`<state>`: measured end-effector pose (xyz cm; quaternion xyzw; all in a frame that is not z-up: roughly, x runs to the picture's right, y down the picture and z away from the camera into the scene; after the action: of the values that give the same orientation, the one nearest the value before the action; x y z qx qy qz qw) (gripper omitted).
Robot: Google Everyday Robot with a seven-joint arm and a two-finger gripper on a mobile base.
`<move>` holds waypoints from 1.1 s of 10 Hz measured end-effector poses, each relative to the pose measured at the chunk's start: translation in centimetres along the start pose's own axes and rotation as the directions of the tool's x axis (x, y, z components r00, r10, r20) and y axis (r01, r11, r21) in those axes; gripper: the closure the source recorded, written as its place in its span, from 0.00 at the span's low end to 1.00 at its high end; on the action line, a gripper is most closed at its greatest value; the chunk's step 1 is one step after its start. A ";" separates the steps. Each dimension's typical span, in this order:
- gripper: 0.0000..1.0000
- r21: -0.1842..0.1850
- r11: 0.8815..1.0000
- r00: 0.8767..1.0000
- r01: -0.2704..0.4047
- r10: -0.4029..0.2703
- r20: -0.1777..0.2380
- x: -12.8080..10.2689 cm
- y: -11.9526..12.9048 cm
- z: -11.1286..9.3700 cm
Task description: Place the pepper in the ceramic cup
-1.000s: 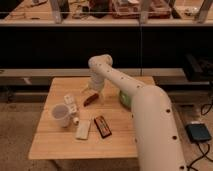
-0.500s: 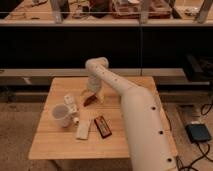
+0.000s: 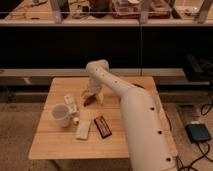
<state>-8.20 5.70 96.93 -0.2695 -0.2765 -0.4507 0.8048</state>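
Observation:
The pepper (image 3: 89, 100) is a small dark-red piece lying on the wooden table (image 3: 55, 147), near its middle back. My gripper (image 3: 92, 97) points down over the pepper, open, with one finger on each side of it and its tips close to the tabletop. The ceramic cup (image 3: 60, 115) is pale white and stands upright at the table's left, about a hand's width to the left and front of the pepper. The arm reaches in from the lower right and hides the right part of the table.
Small white blocks (image 3: 70, 101) lie between the cup and the gripper. A flat white bar (image 3: 83, 129) and a dark bar with red markings (image 3: 102, 126) lie in front of the gripper. Dark shelving stands behind the table. A dark box (image 3: 199, 132) sits on the floor at right.
The arm has moved mainly downward, and the gripper has come down around the pepper. The pepper, the cup and the other things have not moved.

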 end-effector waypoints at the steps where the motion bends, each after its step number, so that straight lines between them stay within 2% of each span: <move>1: 0.31 -0.001 1.000 1.000 0.007 -0.007 -0.003 -0.1 0.0 0.2; 6: 0.77 0.010 1.000 0.999 0.029 -0.029 -0.022 0.0 -0.3 0.0; 7: 0.92 0.020 0.999 0.999 0.034 -0.034 -0.026 -0.1 -0.6 -0.2; 9: 1.00 0.052 0.998 0.999 0.033 -0.031 -0.036 0.2 -0.8 -1.2; 11: 1.00 0.138 0.989 0.997 0.054 -0.046 -0.059 0.4 -1.9 -4.2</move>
<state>-8.85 1.70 94.59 -0.1927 -0.2915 -0.4576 0.8176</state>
